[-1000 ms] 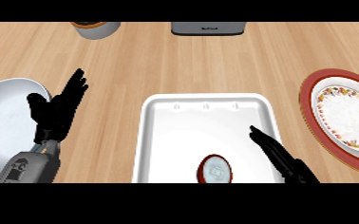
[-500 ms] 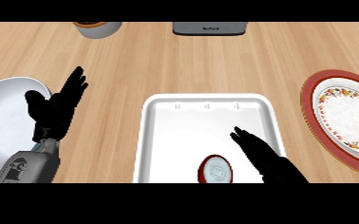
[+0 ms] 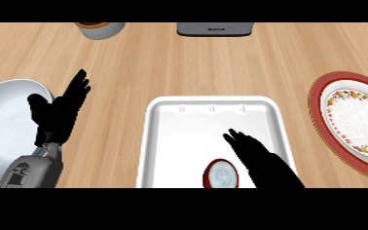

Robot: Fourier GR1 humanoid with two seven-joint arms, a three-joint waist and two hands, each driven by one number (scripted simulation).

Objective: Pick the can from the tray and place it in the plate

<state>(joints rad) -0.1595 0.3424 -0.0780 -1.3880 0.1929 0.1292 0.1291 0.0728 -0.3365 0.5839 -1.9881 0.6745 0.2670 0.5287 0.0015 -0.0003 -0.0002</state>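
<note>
While the wooden tabletop (image 3: 215,68) itself looks the same as it did a second ago, what has changed on it is my right arm. The white tray (image 3: 165,141) sits in the lower middle of the head view, and my right hand (image 3: 255,156) has slid leftward over it in the last second, from near the tray's right rim to a spot well inside, fingers straight and spread, holding nothing. It now sits just beside the can (image 3: 221,175), on the can's right; I cannot tell whether it touches it.

Off to the right, the red-rimmed patterned plate (image 3: 345,122) lies at the view's edge, well apart from the tray. I take this to be where the can should go, since it is nearest my working arm. A plain white plate (image 3: 18,122) sits at the left edge, partly behind my left hand (image 3: 61,109), which rests open with fingers up and has not moved.

At the far edge stand a grey appliance (image 3: 215,28) and a small cup (image 3: 100,28), both clear of the work.

The can stands in the tray's near end, its silver top facing up, red side showing, exactly where it was a second ago. To my eye the reach is nearly complete and the grasp not yet begun: next I should bring the fingers round the can and curl them before lifting toward the plate.
</note>
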